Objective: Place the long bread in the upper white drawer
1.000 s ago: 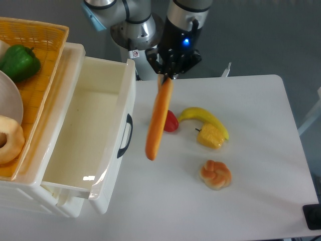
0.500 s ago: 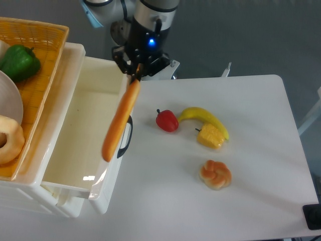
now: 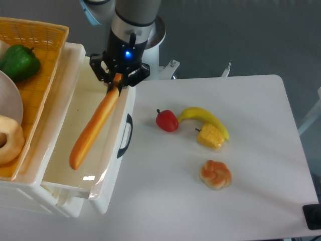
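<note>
Claw (image 3: 118,80): clamping the top end of the long bread (image 3: 95,125), fingers closed on it, hanging over the back part of the upper white drawer (image 3: 55,165).
Long bread: dangling aslant from the grip, lower end pointing toward the drawer's front left, looking to be held above the drawer floor and not resting on anything.
Step in hand: carrying the bread in over the open cavity, with lowering and release apparently next.
Doing it well: likely needing a descent until the low end is near the floor, keeping the length along the drawer's long axis, then letting go gently to avoid a bounce.
Watching for: the free end swinging against the left wall or the front lip by the dark handle (image 3: 125,135).
Left neighbours: yellow woven basket (image 3: 42,55) sitting just beside the drawer, holding a green pepper (image 3: 19,61) and a pale ring-shaped bread (image 3: 10,138).
Right neighbours: small red pepper (image 3: 167,120), banana (image 3: 203,116), yellow pepper (image 3: 210,136) and knotted bun (image 3: 215,174) lying on the white table (image 3: 261,150), well apart from the drawer.
Obstruction: nothing seeming to block the drop inside the drawer.
</note>
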`<action>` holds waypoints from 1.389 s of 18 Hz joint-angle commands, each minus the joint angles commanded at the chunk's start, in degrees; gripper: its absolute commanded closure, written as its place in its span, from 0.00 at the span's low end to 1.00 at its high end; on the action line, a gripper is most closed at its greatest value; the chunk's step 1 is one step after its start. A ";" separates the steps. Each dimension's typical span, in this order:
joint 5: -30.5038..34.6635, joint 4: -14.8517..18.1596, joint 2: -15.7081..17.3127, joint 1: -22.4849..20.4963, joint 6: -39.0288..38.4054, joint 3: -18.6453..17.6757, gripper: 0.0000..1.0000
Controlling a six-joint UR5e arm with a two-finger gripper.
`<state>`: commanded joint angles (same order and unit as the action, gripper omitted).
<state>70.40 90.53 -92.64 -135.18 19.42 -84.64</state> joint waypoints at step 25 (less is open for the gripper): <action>1.23 -8.95 -1.49 -5.53 5.80 0.09 0.16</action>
<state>71.63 81.57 -94.13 -140.71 25.22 -84.55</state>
